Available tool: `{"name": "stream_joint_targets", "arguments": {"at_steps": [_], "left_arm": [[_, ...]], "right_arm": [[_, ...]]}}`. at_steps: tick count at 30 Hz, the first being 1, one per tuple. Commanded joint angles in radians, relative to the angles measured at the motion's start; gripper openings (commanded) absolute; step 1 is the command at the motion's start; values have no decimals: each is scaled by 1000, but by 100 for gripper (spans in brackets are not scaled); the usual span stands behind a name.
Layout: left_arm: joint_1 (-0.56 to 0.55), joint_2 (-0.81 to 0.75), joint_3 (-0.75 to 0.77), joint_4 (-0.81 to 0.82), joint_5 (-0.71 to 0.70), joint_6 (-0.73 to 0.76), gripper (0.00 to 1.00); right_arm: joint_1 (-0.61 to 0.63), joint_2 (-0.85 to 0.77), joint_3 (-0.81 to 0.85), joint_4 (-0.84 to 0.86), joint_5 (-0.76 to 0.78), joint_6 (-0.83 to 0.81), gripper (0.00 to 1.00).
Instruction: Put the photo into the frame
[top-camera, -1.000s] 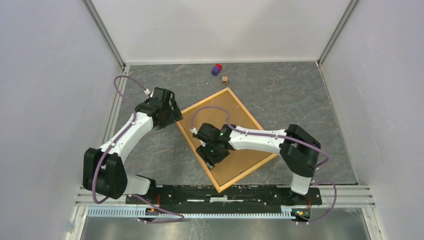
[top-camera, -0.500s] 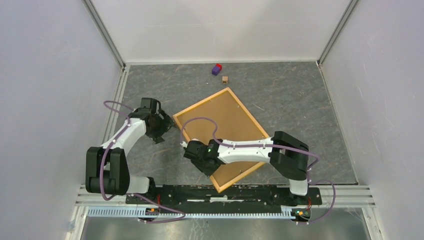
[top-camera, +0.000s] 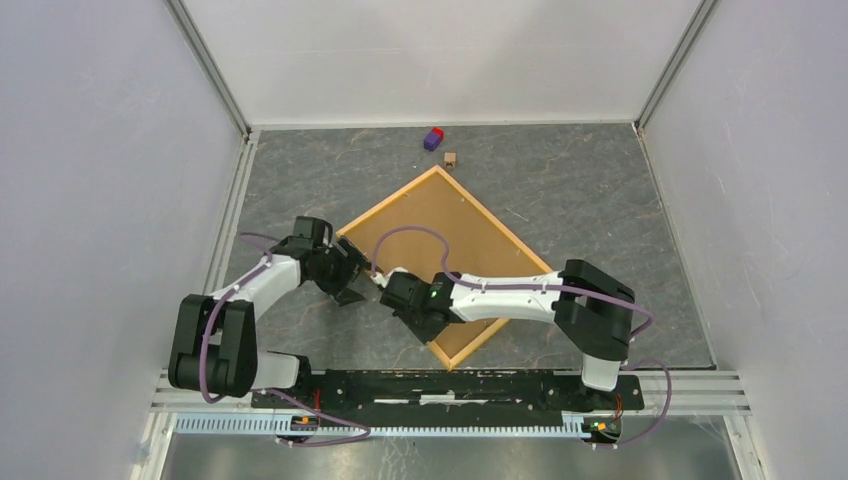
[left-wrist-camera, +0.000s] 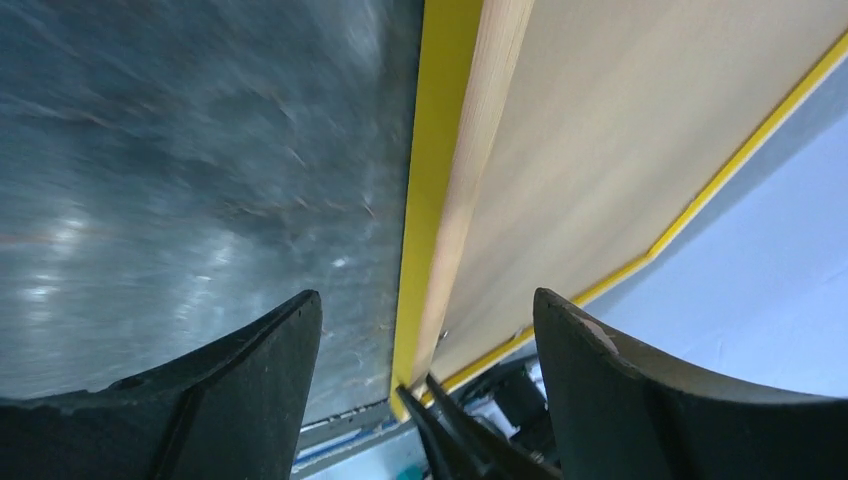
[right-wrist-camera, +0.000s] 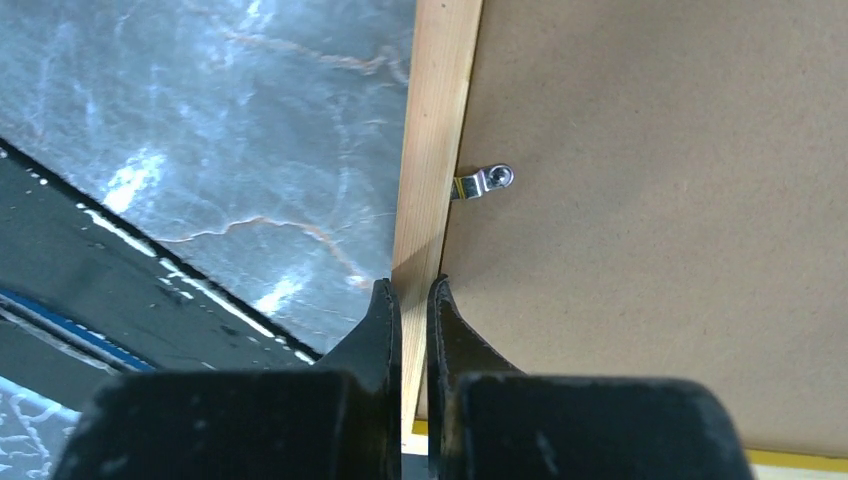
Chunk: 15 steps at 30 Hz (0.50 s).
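Note:
The frame (top-camera: 495, 218) of orange-yellow wood lies as a diamond in the middle of the table, back side up, with a brown backing board (top-camera: 455, 235) filling it. The photo is hidden. My right gripper (top-camera: 402, 303) is shut on the frame's near-left rail (right-wrist-camera: 435, 120), with one finger on each side of the wood (right-wrist-camera: 412, 285). My left gripper (top-camera: 352, 275) is open and straddles the same rail further along (left-wrist-camera: 425, 300), its fingers apart from the yellow edge (left-wrist-camera: 440, 150). The right gripper's fingers (left-wrist-camera: 450, 420) show beyond it.
A small metal tab (right-wrist-camera: 487, 180) sits on the backing board (right-wrist-camera: 650, 200) by the rail. A purple and red block (top-camera: 433, 138) and a small brown block (top-camera: 450, 158) lie near the back wall. White walls close in the table on three sides.
My right gripper shut on the frame's near-left rail. The frame has turned a little. My left arm came down and in, to that same rail.

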Motion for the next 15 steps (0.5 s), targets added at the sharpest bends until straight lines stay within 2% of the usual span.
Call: {"name": "stream_joint_targets", "arguments": {"at_steps": [1,5,8,15], "left_arm": [[-109,-53,-79,193,130,-155,84],[-199,-27,-137,367,129,-273,82],[-226,17,-156,486,144,-330,80],[-246,89,-219,822,163,-484,65]], "right_arm": [[-78,-121,-9,93,-28,-105,0],[-133,-160,-17,113,-70,-121,0],[-155,-179,-17,126,-94,-126,0],[-158,-209,-37,167,-130,-117,0]]}}
